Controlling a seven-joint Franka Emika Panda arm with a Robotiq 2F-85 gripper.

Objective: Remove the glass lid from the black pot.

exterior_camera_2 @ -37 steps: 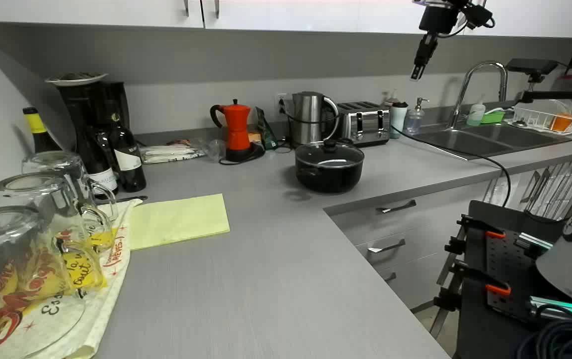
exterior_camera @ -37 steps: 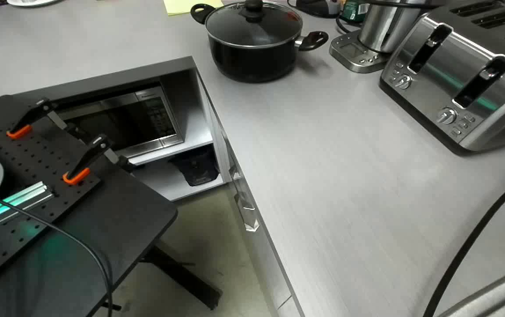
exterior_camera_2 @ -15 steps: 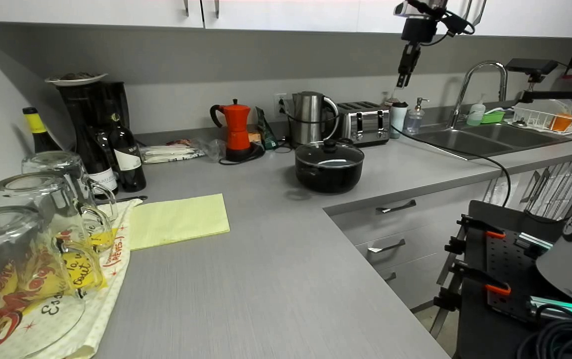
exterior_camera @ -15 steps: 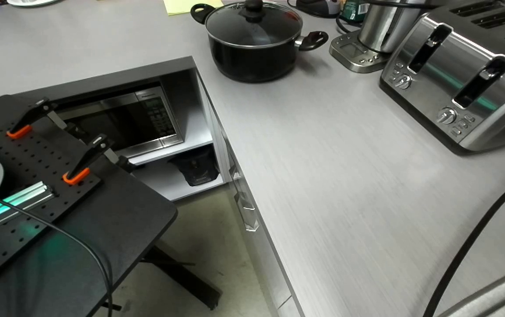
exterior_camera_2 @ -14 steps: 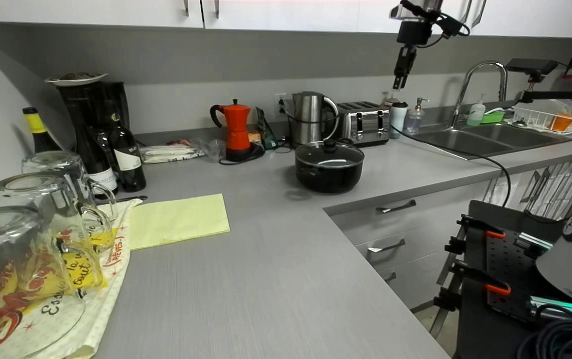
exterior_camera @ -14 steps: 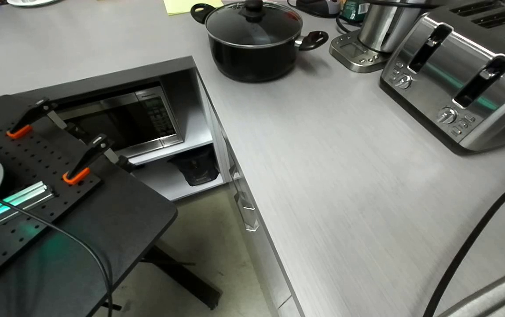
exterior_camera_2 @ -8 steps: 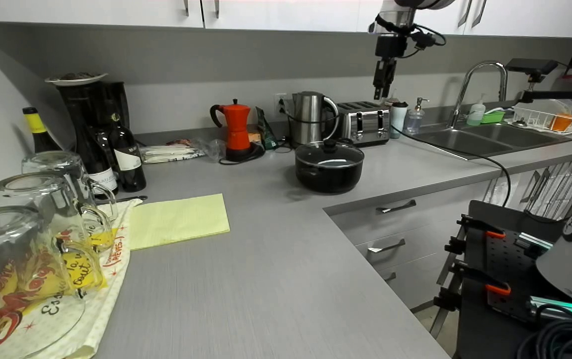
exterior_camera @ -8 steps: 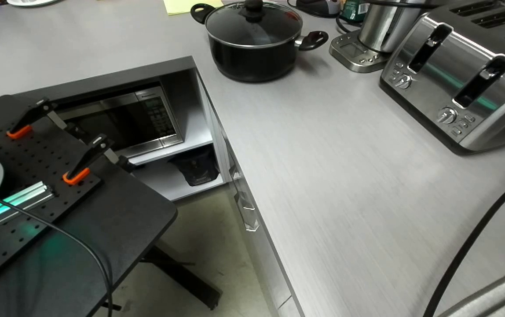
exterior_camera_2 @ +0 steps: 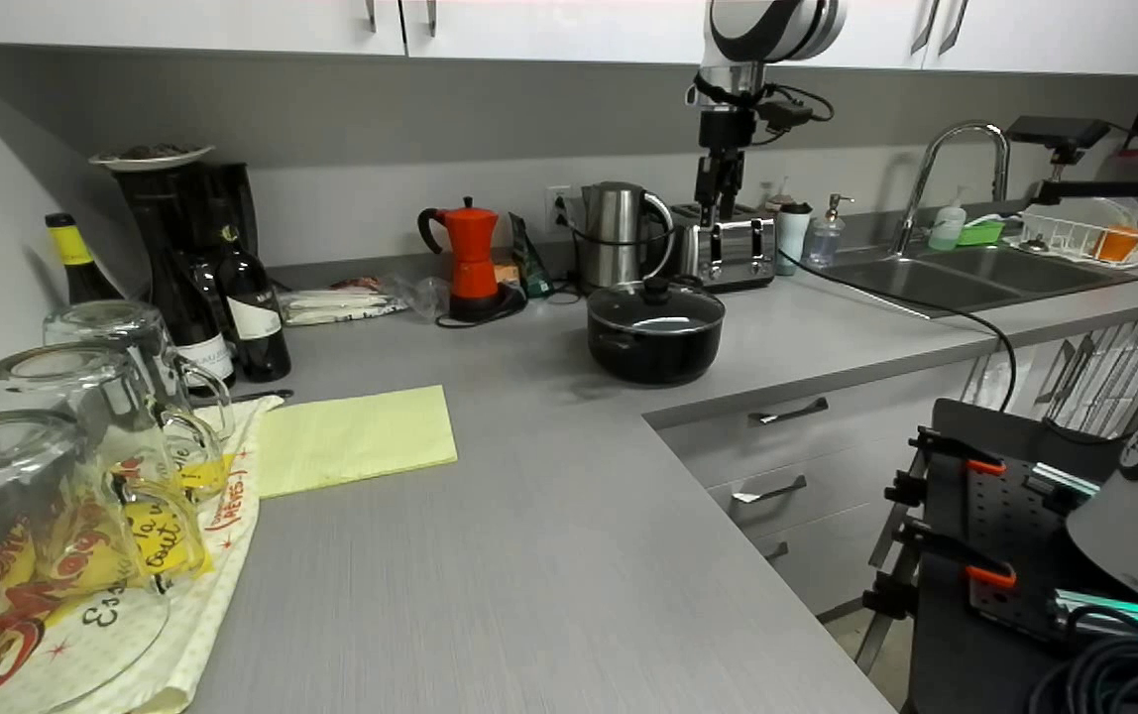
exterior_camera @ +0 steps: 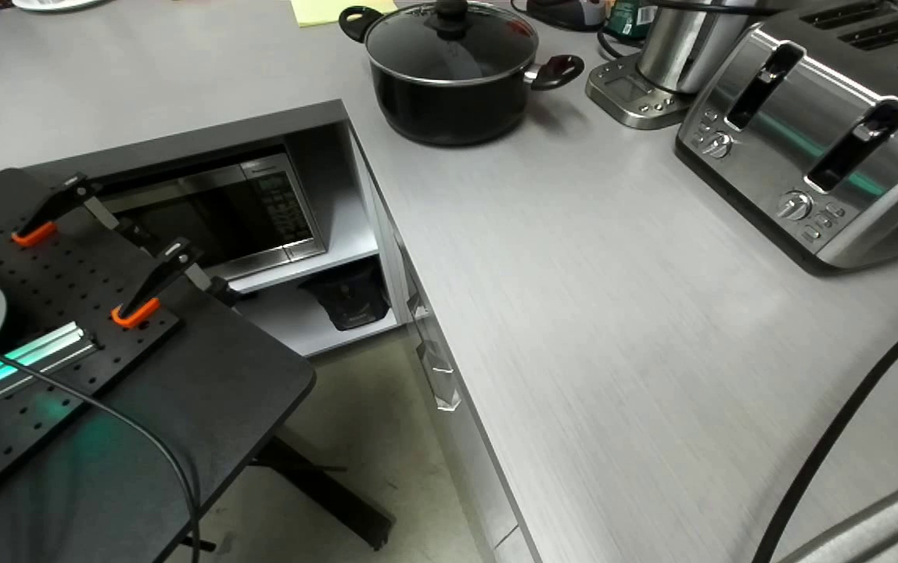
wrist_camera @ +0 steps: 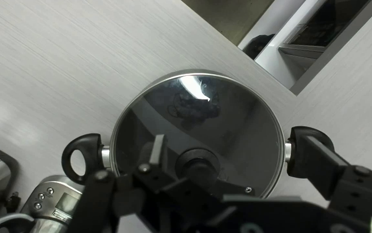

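The black pot stands on the counter near its inner corner in both exterior views. The glass lid lies flat on it, its black knob upright. My gripper hangs fingers down, above and to the right of the pot in an exterior view, touching nothing. In the wrist view the gripper is open and empty; the lid fills the middle. The knob shows between the fingers, nearer the left one. The right finger overlaps a pot handle.
The toaster and the steel kettle stand behind the pot against the wall. A red moka pot is left of them. A black cable crosses the counter. The counter edge runs close in front of the pot.
In an exterior view my gripper has moved left and down, from high near the sink to in front of the toaster, closer to the pot. The pot and lid have not moved.
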